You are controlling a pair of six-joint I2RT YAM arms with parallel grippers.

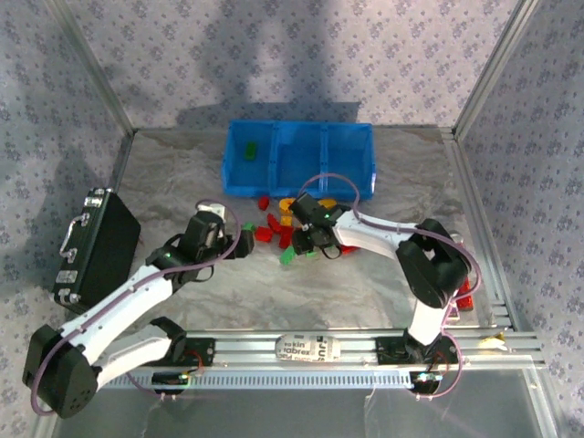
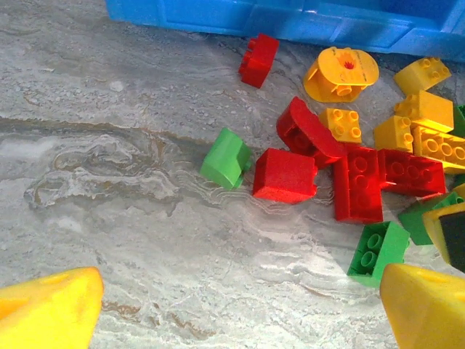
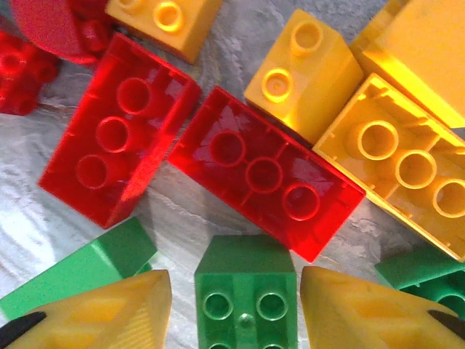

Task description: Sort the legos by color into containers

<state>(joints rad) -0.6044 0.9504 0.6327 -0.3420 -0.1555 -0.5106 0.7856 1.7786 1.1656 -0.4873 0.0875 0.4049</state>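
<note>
Nearest to me runs the metal rail (image 1: 365,365) that carries both arm bases, along the front of a grey marbled table (image 1: 182,182). Off to the left a black case (image 1: 96,246) with a metal handle lies on the table, well apart from the bricks. By the right arm's elbow something red (image 1: 467,292) sits at the table's edge. The arm hides most of it, and I cannot tell what it is.

The left gripper (image 2: 240,291) hovers well above bare table. Its yellow fingers are wide apart with nothing between them, and the frame cuts off all but their ends. Just ahead of it lies a lone green brick (image 2: 227,158), close beside a red one.

The right gripper (image 3: 236,291) is low in the pile of legos (image 1: 274,224), and from above its wrist covers part of the heap. Its fingers stand apart on either side of a small green four-stud brick (image 3: 245,305). They are not clamped on it, as a strip of table shows between one finger and the brick. The brick's near end is cut off. Beyond it two long red bricks (image 3: 265,174) lie side by side, then yellow bricks (image 3: 305,73), at least one of them upside down.

Farther on, a round yellow piece (image 2: 341,73) and a single red brick (image 2: 258,59) lie just short of the blue tray (image 1: 301,189). The tray's left compartment holds a green piece (image 1: 248,149). Patterned walls close in the far side.
</note>
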